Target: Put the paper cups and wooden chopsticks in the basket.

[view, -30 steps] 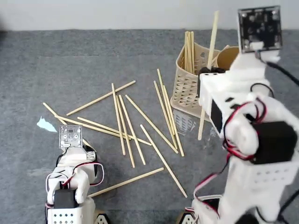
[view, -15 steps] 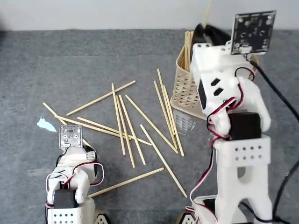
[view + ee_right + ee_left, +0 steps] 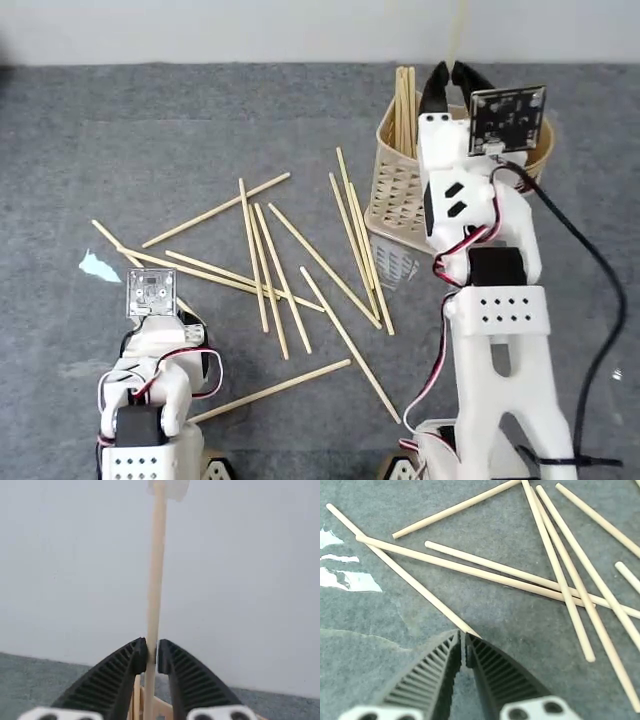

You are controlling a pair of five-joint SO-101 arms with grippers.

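My right gripper (image 3: 449,70) hangs above the beige lattice basket (image 3: 395,190) at the back right, shut on a wooden chopstick (image 3: 458,35) that stands upright. The right wrist view has this chopstick (image 3: 157,560) pinched between the black fingers (image 3: 125,667), over more sticks in the basket. A bundle of chopsticks (image 3: 405,100) leans in the basket's left corner. Several loose chopsticks (image 3: 270,265) lie scattered across the grey mat. My left gripper (image 3: 465,645) is shut and empty, low over the mat, with the tip of a long chopstick (image 3: 405,575) right at its fingertips.
A see-through object (image 3: 395,262) lies against the basket's front. A pale scrap (image 3: 97,266) sits on the mat at the left. The left arm (image 3: 150,390) stays folded at the front left edge. A white wall rises behind the mat.
The right arm has stretched forward from beside the basket to above it, carrying the chopstick back. The left arm has not moved.
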